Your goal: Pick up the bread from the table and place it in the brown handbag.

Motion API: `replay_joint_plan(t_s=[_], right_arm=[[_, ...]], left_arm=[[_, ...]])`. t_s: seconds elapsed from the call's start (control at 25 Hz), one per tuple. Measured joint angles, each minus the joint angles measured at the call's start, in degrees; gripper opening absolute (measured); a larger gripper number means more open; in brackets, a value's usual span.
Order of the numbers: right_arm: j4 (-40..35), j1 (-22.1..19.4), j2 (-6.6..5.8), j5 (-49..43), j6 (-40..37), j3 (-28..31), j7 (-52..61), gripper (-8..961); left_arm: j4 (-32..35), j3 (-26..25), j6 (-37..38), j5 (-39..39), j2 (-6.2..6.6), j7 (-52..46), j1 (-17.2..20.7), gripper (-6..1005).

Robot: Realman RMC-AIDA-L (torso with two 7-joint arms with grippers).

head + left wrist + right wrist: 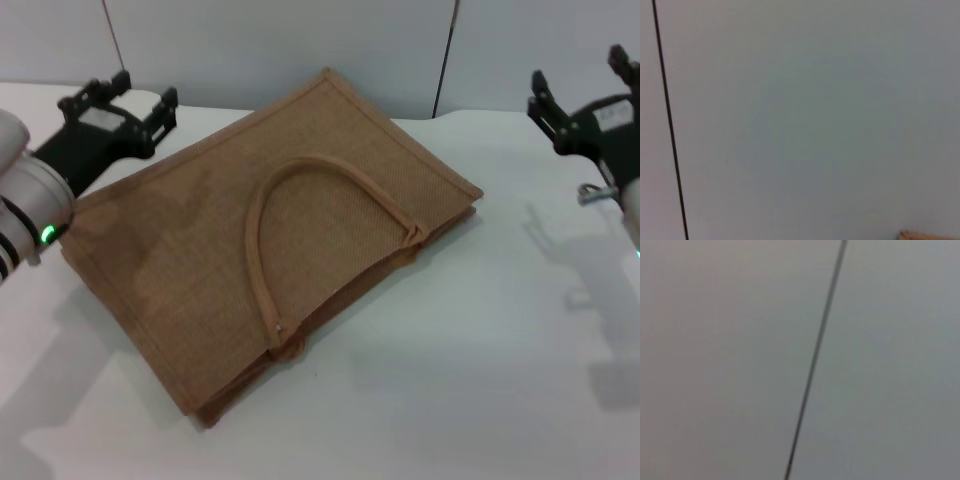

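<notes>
The brown handbag (200,250) lies flat on the white table (450,380), its arched loop handle (262,215) resting on top. A tan corner, seemingly of the handbag (927,236), shows at the edge of the left wrist view. The bread is not in any view. My left gripper (125,95) is raised over the bag's far left corner, open and empty. My right gripper (582,75) is raised at the far right, apart from the bag, open and empty.
A pale wall with dark vertical seams (447,50) stands behind the table. Both wrist views show this wall and one seam each (670,125) (815,360). Bare tabletop lies in front and to the right of the bag.
</notes>
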Motion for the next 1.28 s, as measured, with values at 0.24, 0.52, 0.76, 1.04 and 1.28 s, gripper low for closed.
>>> replay_joint_plan(t_s=[0.24, 0.52, 0.76, 1.04, 1.28], right_arm=[[5.5, -1.4, 0.17, -0.1, -4.2, -2.1, 8.2, 884], [10.1, -1.0, 0.20, -0.4, -3.8, -2.3, 15.0, 884], [11.6, -0.6, 0.05, -0.5, -3.7, -2.4, 15.6, 884], [12.5, 0.5, 0.13, -0.1, -1.5, -2.4, 15.8, 884], [12.4, 0.6, 0.10, -0.1, -1.5, -2.1, 15.9, 884]], left_arm=[[-5.0, 4.4, -3.4, -5.0, -0.03, 4.0, 0.0, 629], [-7.0, 6.0, -5.1, -6.4, -0.05, 5.8, -0.1, 564], [-7.1, 6.0, -5.2, -6.9, 0.04, 5.9, -0.1, 522], [-7.1, 6.0, -5.2, -7.0, 0.07, 5.9, -0.3, 522], [-7.2, 6.0, -5.2, -7.2, 0.07, 5.5, -0.4, 521]])
